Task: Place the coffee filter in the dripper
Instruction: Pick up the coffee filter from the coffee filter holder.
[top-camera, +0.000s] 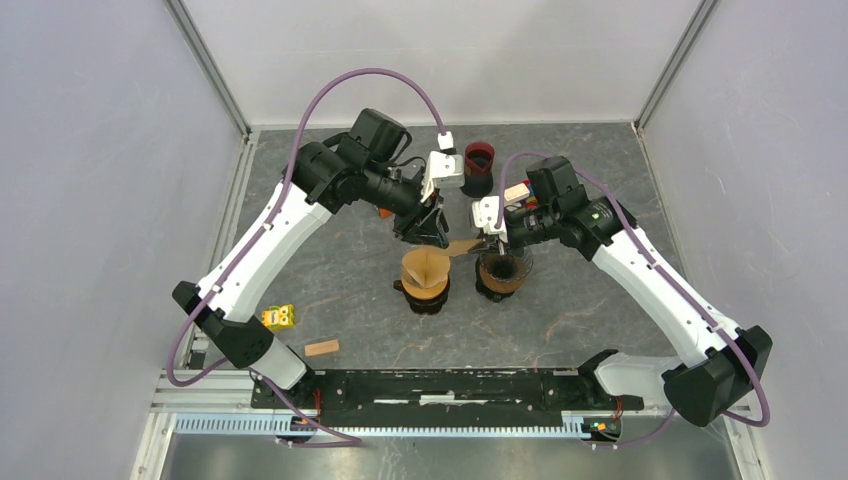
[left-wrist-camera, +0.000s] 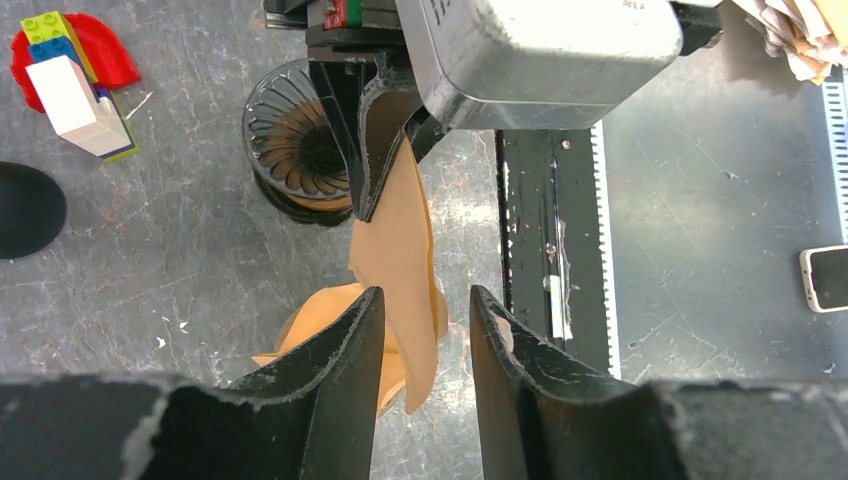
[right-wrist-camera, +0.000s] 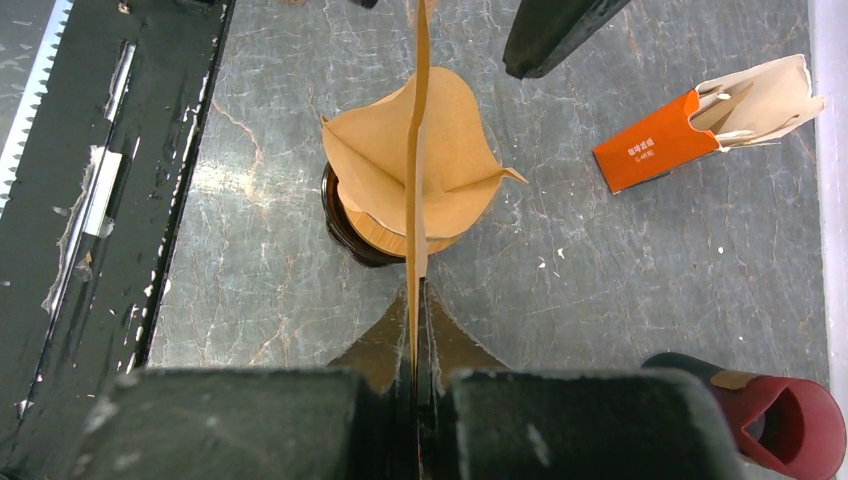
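My right gripper (top-camera: 488, 240) (right-wrist-camera: 420, 290) is shut on a flat, folded brown coffee filter (top-camera: 462, 247) (right-wrist-camera: 421, 100), seen edge-on in the right wrist view. The filter (left-wrist-camera: 400, 250) hangs out between the fingers of my left gripper (top-camera: 432, 232) (left-wrist-camera: 425, 295), which stands open around it, the paper close to the left finger. An empty clear ribbed dripper (top-camera: 503, 272) (left-wrist-camera: 290, 150) sits just below the right gripper. A second dripper (top-camera: 425, 290) (right-wrist-camera: 345, 225) beside it holds an opened brown filter (right-wrist-camera: 385, 150).
A dark red cup (top-camera: 479, 158) (right-wrist-camera: 790, 425) stands at the back. An orange filter box (right-wrist-camera: 655, 150) lies near the left arm. Toy bricks (left-wrist-camera: 65, 80), a yellow piece (top-camera: 278, 317), a wooden block (top-camera: 321, 348) and the black front rail (top-camera: 440, 390) are around.
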